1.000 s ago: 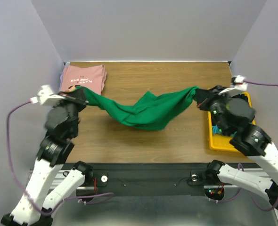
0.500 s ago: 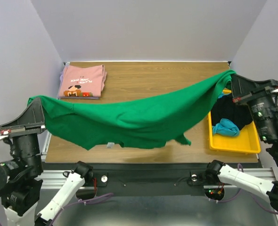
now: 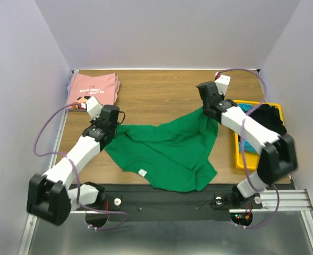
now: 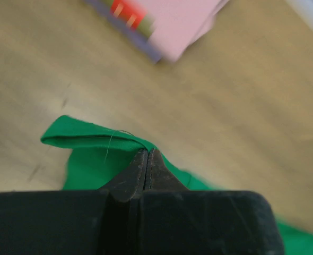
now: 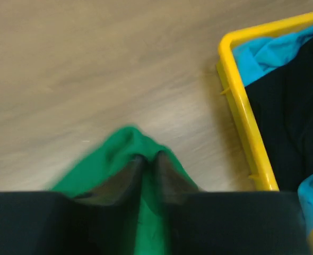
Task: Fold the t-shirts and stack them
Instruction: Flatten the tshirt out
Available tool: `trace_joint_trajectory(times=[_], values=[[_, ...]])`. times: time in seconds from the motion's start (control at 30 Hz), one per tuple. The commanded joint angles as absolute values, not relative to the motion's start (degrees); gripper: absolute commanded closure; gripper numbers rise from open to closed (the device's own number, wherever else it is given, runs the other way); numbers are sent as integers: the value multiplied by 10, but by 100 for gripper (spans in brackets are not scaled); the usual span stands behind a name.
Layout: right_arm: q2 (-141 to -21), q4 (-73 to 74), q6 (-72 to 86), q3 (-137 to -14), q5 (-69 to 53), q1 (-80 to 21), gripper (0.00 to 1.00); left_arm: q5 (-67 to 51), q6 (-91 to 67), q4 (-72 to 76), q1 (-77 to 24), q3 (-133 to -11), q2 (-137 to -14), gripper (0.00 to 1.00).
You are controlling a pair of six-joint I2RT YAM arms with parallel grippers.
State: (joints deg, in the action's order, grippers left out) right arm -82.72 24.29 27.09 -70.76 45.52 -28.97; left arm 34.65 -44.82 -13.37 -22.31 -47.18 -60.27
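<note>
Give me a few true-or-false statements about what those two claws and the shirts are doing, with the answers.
1. The left gripper and right gripper each pinch the green t-shirt. True.
2. The pink t-shirt lies in the yellow tray. False: it lies folded at the far left corner of the table.
3. The green t-shirt is neatly folded. False: it lies spread and rumpled.
4. The yellow tray holds black cloth and blue cloth. True.
</note>
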Motion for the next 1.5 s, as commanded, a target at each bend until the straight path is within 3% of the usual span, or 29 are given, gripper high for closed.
trace_joint_trajectory(times=[0.0, 0.07, 0.1, 0.17, 0.33, 0.43, 0.6, 0.8, 1.07, 1.23, 1.47], values=[[-917, 237, 296, -740, 371, -243, 69, 343, -464, -116, -200, -454, -655, 100], [-944, 240, 283, -754, 331, -241, 37, 338, -466, -120, -195, -456, -671, 100], [-947, 240, 284, -755, 317, -241, 13, 338, -466, -119, -194, -454, -677, 100], [-927, 240, 287, -742, 265, -242, 0, 335, -463, -113, -194, -448, -673, 100], [-778, 240, 288, -601, 69, -255, 0, 336, -465, -105, -194, -422, -637, 100], [-703, 242, 312, -525, 35, -323, 0, 332, -467, -101, -193, -405, -610, 100], [-719, 289, 385, -473, 104, -478, 0, 330, -465, -91, -193, -386, -578, 100], [-833, 397, 434, -490, 209, -563, 0, 360, -468, -111, -186, -390, -585, 100], [-892, 438, 465, -503, 279, -570, 4, 362, -464, -118, -166, -405, -601, 100], [-908, 443, 471, -511, 305, -570, 27, 367, -461, -120, -159, -411, -603, 100], [-887, 445, 450, -534, 294, -569, 21, 381, -456, -123, -152, -423, -610, 100]])
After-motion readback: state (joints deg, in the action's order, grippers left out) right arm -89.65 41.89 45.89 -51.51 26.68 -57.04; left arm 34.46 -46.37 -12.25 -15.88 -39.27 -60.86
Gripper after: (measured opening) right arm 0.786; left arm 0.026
